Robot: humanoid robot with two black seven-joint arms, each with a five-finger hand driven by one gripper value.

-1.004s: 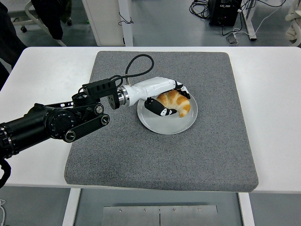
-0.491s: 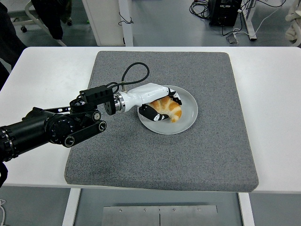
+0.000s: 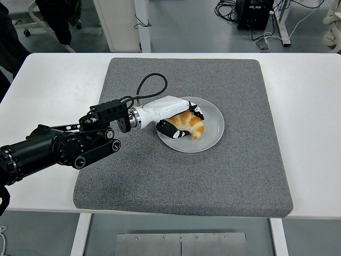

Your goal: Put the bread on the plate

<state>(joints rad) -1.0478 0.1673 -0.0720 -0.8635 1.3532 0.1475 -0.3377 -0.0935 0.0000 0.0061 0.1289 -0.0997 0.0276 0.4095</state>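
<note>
While resting on the plate (image 3: 213, 136), the bread (image 3: 189, 122) sits gripped by the left hand (image 3: 178, 118).

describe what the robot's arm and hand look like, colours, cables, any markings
Only the left arm shows. It is matte black, built of rounded segments with round silver bolts at the joints and a boxy black module near the wrist. A black cable loops up from the wrist. The left hand has a glossy white shell, and its fingers are black with white patches. No lettering is readable.

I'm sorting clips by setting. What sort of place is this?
Probably a robotics lab: a white table with a grey mat, floor cables, and the left hand holding bread on a plate.
</note>
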